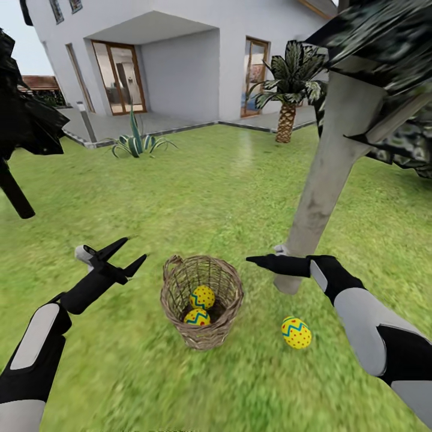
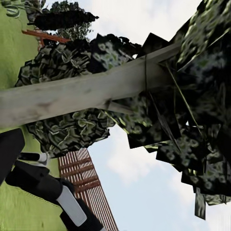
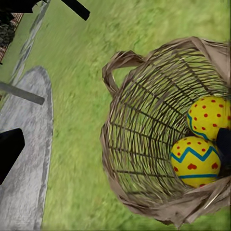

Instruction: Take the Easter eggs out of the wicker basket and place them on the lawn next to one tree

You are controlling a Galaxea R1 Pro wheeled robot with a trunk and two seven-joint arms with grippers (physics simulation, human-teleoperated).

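The wicker basket [image 1: 204, 336] stands on the lawn [image 1: 198, 192] between my two arms. Two yellow Easter eggs [image 1: 203, 296] [image 1: 197, 318] lie inside it, and they also show in the basket [image 3: 139, 144] as a dotted egg [image 3: 208, 115] and a zigzag egg [image 3: 195, 161]. A third egg [image 1: 296, 332] rests on the grass near the foot of the pale-trunked tree [image 1: 324, 186]. My left gripper [image 1: 133, 249] hovers open and empty left of the basket. My right gripper [image 1: 251, 260] hangs open and empty just right of the rim, in front of the trunk [image 2: 72, 96].
A house with a paved terrace [image 1: 180, 123] closes the far side. A palm [image 1: 287, 114] and a spiky plant [image 1: 137, 143] stand at the lawn's far edge. A dark conifer trunk [image 1: 15, 192] leans at the left. A grey stone patio [image 3: 29, 144] lies beyond the basket.
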